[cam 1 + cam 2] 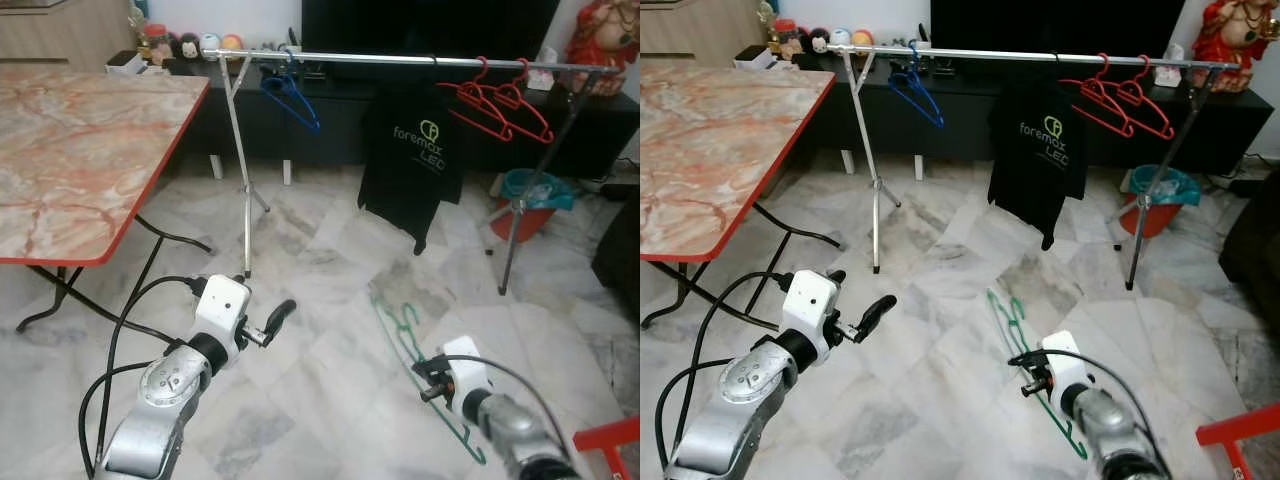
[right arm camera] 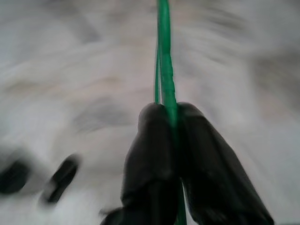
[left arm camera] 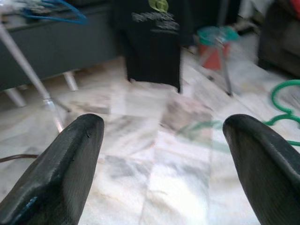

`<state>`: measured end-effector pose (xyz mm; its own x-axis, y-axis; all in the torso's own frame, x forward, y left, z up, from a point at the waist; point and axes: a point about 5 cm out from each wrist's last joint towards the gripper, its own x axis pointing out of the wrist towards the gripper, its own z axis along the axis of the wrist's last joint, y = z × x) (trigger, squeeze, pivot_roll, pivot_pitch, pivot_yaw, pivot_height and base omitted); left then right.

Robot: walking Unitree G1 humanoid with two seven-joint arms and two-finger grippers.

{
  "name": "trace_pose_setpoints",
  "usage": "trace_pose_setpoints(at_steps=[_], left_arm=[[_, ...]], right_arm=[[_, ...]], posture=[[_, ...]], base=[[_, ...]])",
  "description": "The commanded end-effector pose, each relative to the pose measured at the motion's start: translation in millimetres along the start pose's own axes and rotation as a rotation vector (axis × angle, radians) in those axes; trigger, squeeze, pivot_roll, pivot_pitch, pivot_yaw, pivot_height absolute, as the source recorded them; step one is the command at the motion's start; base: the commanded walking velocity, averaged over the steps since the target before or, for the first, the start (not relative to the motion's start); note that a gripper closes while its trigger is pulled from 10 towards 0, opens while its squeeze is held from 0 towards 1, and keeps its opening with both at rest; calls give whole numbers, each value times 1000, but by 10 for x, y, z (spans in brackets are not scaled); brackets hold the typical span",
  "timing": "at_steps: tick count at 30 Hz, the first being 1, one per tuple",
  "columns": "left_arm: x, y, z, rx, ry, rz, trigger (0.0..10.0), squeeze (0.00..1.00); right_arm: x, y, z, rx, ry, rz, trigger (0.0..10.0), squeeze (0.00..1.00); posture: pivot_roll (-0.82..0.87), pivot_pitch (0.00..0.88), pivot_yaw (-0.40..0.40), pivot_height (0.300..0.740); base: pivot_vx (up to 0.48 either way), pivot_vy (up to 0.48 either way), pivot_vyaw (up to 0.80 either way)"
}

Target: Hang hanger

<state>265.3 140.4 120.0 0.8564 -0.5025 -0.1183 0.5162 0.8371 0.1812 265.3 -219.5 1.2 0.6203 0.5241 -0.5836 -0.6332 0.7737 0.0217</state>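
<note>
Here, right gripper (image 2: 169, 140) clamps green hanger (image 1: 400, 335) (above floor) — left gripper (image 3: 164, 154) gapes.

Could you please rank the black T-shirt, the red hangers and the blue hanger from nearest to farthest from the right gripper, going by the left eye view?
From the right gripper, shut on the green hanger:
1. Black T-shirt, hanging mid-rail, straight ahead.
2. Red hangers, at the rail's right end.
3. Blue hanger, near the rail's left end.
</note>
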Motion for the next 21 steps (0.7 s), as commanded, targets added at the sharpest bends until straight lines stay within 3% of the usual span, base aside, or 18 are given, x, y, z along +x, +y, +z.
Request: trace_pose_setpoints(at_steps=[1,5,7,12,17,21], left_arm=[[37,-61,-21,16,33,-95,10000,0],[37,-82,-48,45,63,-177,10000,0],[34,-116,-60,64,88,-276,10000,0],[35,-183,-7,114,97,-432,10000,0],[0,-242,53,92,109,-576,10000,0],[2,-256,52,112,138,-659,10000,0]], right_arm=[[-154,-29,38,-94,26,171,10000,0],[-335,-168,166,-149,40,206,10000,0],[-452,-232,319,-194,33,250,10000,0],[-503,-131,544,-246,-29,381,10000,0],[-517,-21,801,-305,-88,473,10000,0],[-556,66,838,-339,-48,523,10000,0]], posture=[[43,0,-33,740],[27,0,-25,740],[22,0,-21,740],[39,0,-26,740],[35,0,-26,740],[33,0,-25,740]], base=[[0,0,0],[0,0,0],[0,0,0],[0,0,0],[0,0,0],[0,0,0]])
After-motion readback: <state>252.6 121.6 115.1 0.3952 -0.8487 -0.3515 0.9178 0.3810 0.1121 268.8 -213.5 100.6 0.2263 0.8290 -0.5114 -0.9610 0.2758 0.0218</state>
